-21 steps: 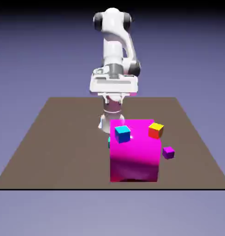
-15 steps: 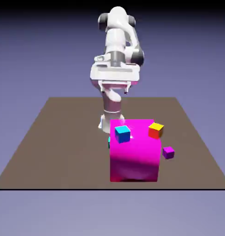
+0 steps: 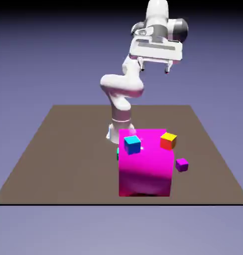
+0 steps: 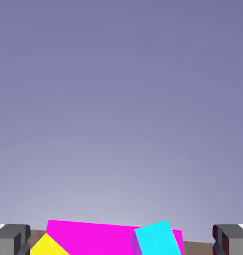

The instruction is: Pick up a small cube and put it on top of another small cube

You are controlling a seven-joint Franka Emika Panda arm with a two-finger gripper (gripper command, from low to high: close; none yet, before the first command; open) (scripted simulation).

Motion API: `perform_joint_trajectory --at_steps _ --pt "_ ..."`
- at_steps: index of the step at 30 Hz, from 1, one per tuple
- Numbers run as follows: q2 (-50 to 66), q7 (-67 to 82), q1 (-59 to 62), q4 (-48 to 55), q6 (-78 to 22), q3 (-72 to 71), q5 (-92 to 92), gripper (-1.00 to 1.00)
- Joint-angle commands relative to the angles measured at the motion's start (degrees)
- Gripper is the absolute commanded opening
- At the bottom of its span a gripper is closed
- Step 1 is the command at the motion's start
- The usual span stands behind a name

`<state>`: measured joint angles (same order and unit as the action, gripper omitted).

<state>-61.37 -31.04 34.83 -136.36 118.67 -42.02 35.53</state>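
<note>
My pincer (image 3: 155, 66) hangs open and empty, high above the counter (image 3: 59, 149). Nearest the camera, the tiny purple cube (image 3: 181, 165) sits on the counter at three o'clock of the magenta block (image 3: 146, 172); the yellow-topped red cube (image 3: 168, 140) lies farther back.

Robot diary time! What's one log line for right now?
jaws: open, empty, high above table | tiny purple cube: on table, untouched | small red cube with yellow top: nothing on it | stacking: not started

arm: swung up and toward the exterior view's right | claw (image 3: 155, 66): higher now, above the cubes
</note>
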Motion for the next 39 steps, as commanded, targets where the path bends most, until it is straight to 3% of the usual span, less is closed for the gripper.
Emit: perform_joint_trajectory --at_steps 1,26,31,32,36,39 --pt "-1.3 0.5 1.6 1.1 -2.5 -1.9 1.6 0.00" --pt "-33.6 13.4 41.6 28.9 -64.8 -49.2 41.6 0.00" --pt "-37.2 13.2 37.3 24.3 -62.4 -56.7 47.8 0.00" --pt "-37.2 13.2 37.3 24.3 -62.4 -56.7 47.8 -1.00" --pt "-34.5 13.7 42.7 29.6 -66.5 -50.5 42.7 -1.00" --pt "-30.5 6.2 40.1 26.7 -62.1 -47.3 42.7 -1.00"
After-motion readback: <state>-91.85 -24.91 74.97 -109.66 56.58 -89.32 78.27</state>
